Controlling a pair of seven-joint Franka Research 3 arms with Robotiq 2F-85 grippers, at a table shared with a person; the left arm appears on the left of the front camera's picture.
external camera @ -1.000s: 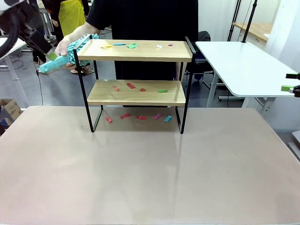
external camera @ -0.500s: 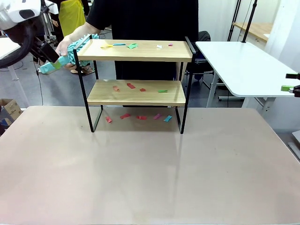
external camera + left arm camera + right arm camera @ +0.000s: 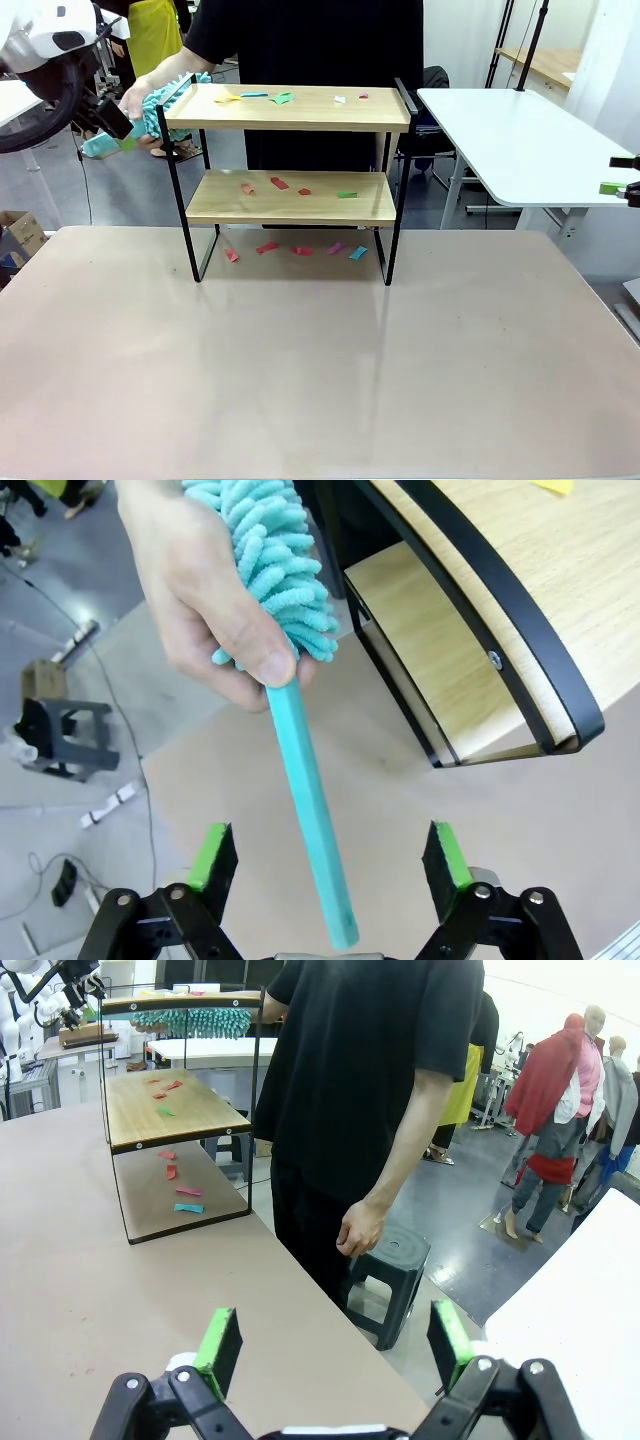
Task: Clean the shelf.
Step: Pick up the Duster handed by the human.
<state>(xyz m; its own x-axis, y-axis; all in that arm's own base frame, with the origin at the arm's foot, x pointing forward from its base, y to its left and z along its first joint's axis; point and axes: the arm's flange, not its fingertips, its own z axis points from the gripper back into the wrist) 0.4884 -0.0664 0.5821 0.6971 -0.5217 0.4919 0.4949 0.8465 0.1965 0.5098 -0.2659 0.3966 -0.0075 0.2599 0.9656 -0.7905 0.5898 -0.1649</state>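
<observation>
Shelf (image 3: 385, 112) is standing at the far edge of the table (image 3: 300, 380), a little left of the middle.

A person's hand (image 3: 200, 590) is gripping the duster (image 3: 300, 750) by its fluffy head, just beside the shelf's left end rail, with the handle pointing out at the left gripper (image 3: 328, 832). My guess is it is being offered handle-first, so the robot gets the part meant for holding. Left gripper is straddling the handle: jaws apart, one green pad on each side, neither touching it.

Right gripper (image 3: 330, 1312) is hanging off the table's right edge, jaws apart, nothing between them. Probably parked clear of the handover.

Shelf contents:
- Top board (image 3: 310, 118) is carrying small paper scraps (image 3: 283, 97) nearer its far edge: yellow, blue, green, white, pink.
- Lower board (image 3: 290, 210) is carrying red, orange and green ones.
- More are lying on the table under the shelf: red, pink, teal.

Sweeping looks not yet begun.
</observation>
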